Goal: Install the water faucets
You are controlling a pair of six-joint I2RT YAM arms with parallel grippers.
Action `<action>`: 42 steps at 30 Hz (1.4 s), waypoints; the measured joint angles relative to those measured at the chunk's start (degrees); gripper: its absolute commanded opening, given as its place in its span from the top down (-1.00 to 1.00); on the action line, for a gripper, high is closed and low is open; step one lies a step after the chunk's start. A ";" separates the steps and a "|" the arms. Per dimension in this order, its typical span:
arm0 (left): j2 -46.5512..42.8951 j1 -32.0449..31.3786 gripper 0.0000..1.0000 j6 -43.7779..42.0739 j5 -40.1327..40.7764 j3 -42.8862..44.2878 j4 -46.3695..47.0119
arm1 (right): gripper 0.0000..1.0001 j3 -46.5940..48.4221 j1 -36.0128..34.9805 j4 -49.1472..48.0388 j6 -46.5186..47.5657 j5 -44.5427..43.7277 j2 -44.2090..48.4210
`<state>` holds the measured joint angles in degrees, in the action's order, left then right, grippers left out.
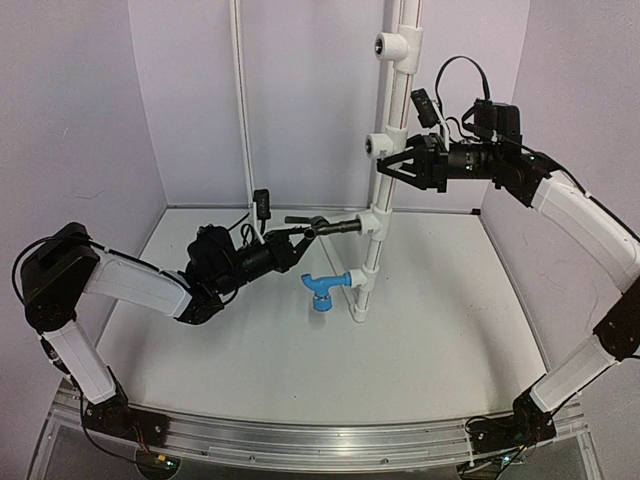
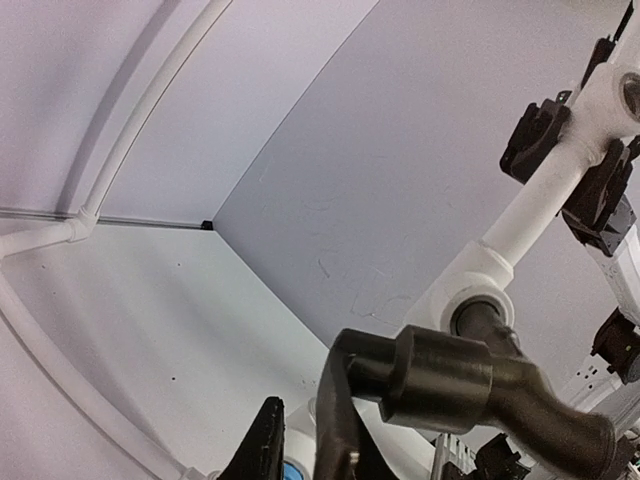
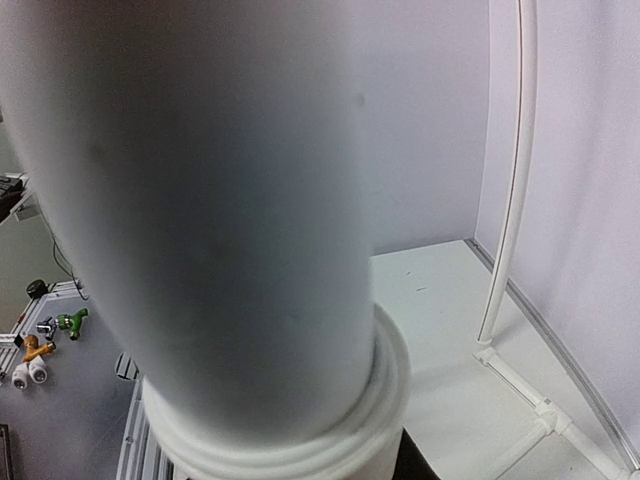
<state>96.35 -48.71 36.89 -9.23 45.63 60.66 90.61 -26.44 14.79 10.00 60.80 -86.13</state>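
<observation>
Tabletop (image 1: 250, 370) white, matte; walls (image 1: 300, 100) — pale lilac

A black faucet (image 2: 470, 385) fills the bottom, close up and tilted; its end goes into the round hole of a white tee (image 2: 478, 285); the tee sits on a white pipe (image 2: 540, 210) that climbs to the right; the right gripper (image 2: 568, 165) pinches that pipe from both sides; the left gripper's finger (image 2: 265, 448) pokes up at the bottom edge; a thin tube (image 2: 150, 110) runs up the wall.

On the pipe (image 1: 393, 100), upper faucet (image 1: 340, 228) sits above lower faucet (image 1: 320, 290).
</observation>
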 measured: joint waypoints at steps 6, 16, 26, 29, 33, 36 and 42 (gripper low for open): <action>0.74 1.67 0.64 0.72 -4.46 3.33 0.59 | 1.00 0.00 0.00 0.02 0.00 0.00 0.02; 1.34 2.05 0.62 2.07 -9.46 7.57 0.96 | 1.00 0.00 0.00 0.04 0.00 0.08 0.02; 1.23 2.85 0.59 1.46 -15.71 10.70 -3.17 | 1.00 0.00 0.02 0.10 0.05 0.22 0.04; 0.41 3.10 0.57 0.56 -17.16 11.00 -6.02 | 1.00 0.00 0.02 0.21 0.08 0.29 0.04; -1.66 3.41 0.55 -1.06 -18.39 11.03 -11.14 | 1.00 0.00 0.02 0.26 0.13 0.31 0.07; -3.11 3.89 0.53 -2.29 -19.11 11.15 -14.18 | 1.00 0.00 0.02 0.25 0.12 0.27 0.07; -5.06 5.50 0.51 -3.82 -21.05 11.68 -17.24 | 1.00 0.00 0.02 0.24 0.09 0.11 0.07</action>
<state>91.29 -43.21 33.08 -30.27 57.32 43.42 90.61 -26.41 15.03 10.09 60.91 -86.06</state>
